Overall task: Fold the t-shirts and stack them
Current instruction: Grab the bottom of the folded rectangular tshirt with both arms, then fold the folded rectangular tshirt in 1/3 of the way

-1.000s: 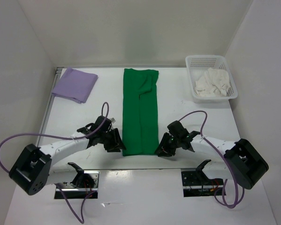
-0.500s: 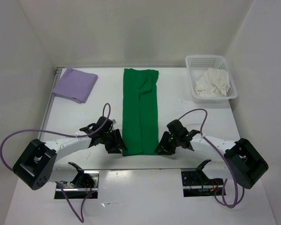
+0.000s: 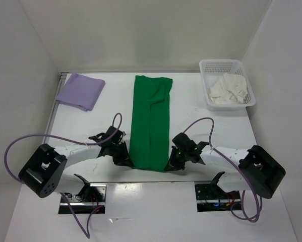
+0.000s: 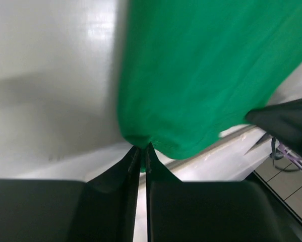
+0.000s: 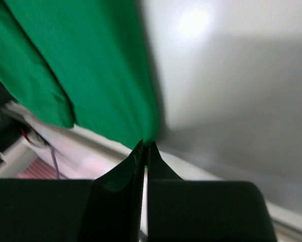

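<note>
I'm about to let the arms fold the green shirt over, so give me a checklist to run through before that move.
1. Grip of left fingers on the near left corner of the green shirt: ok, pinched shut.
2. Grip of right fingers on its near right corner: ok, pinched shut.
3. All cloth layers caught in each pinch: cannot tell.
4. Strip lying smooth: not ok, rumpled at the far end.
5. The purple shirt and the basket apart from the green strip: ok, both off to the sides.
</note>
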Robot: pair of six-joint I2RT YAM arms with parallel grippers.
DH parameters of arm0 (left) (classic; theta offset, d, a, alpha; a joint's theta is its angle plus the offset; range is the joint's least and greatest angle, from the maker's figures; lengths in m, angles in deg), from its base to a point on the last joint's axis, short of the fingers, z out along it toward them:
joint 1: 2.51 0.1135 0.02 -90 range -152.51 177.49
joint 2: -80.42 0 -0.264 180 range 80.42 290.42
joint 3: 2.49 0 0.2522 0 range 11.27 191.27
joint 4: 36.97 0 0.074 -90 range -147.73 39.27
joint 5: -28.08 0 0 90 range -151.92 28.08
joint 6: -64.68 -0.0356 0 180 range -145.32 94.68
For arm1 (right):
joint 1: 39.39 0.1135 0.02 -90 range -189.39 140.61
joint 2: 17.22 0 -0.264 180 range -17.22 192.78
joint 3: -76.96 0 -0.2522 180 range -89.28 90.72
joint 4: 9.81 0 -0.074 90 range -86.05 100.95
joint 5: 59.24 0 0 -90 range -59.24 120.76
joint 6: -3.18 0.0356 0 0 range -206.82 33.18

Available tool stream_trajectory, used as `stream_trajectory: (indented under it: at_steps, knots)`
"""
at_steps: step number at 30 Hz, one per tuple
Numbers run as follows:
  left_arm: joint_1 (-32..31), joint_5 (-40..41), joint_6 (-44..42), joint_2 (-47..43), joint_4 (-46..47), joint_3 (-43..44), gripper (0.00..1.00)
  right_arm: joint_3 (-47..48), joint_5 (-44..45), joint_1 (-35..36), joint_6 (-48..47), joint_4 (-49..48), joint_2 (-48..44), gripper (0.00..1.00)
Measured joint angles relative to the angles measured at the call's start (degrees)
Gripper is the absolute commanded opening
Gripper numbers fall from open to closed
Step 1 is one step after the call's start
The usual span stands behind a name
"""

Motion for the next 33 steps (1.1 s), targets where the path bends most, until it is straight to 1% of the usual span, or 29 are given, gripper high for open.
stream_trajectory:
  at_steps: [3, 5, 7, 10, 13, 14, 17, 20, 24, 29, 31, 33]
  knots:
    - [0.0, 0.0, -0.2, -4.3, -3.3, -0.4, 0.08, -0.2, -0.3, 5.5, 2.7, 1.5, -1.9, 0.0]
    - [0.0, 0.1, -0.7, -8.8, -6.2, -0.4, 0.08, -0.3, -0.4, 7.1, 4.0, 4.2, -5.4, 0.0]
    - [0.0, 0.2, -1.0, -12.9, -9.3, 0.1, 0.08, 0.0, -0.3, 6.7, 4.3, 7.2, -9.4, 0.0]
    - [0.2, 1.6, -2.7, -13.9, -15.4, 4.7, 0.08, 3.5, -0.5, 1.0, 2.1, 12.0, -11.8, 0.0]
    - [2.6, 4.0, -5.9, -8.3, -18.6, 13.0, 0.08, 10.2, -0.6, -7.5, -3.1, 14.6, -8.3, 0.0]
    - [4.0, 4.9, -7.4, -4.9, -18.7, 16.8, 0.08, 14.3, -0.3, -11.0, -5.7, 15.3, -5.3, 0.0]
    - [7.0, 7.3, -11.0, 4.4, -17.2, 25.5, 0.08, 24.5, 0.8, -17.0, -11.7, 15.3, 3.9, 0.0]
    - [9.9, 9.0, -13.9, 15.2, -16.0, 35.6, 0.09, 33.8, 1.2, -21.2, -16.7, 14.1, 14.7, 0.0]
    - [12.9, 9.8, -16.3, 26.8, -13.7, 47.7, 0.11, 42.7, 1.1, -25.4, -20.9, 13.2, 27.1, 0.0]
    - [15.5, 9.8, -17.8, 35.5, -13.2, 56.6, 0.14, 52.1, 0.9, -27.8, -23.5, 13.4, 36.7, 0.0]
    - [15.8, 10.1, -18.0, 38.6, -13.0, 60.0, 0.21, 55.7, 1.1, -28.0, -24.3, 13.3, 39.3, 0.0]
    - [16.1, 10.3, -18.7, 41.3, -13.0, 62.6, 0.32, 58.6, 1.6, -28.3, -24.8, 13.4, 41.7, 0.11]
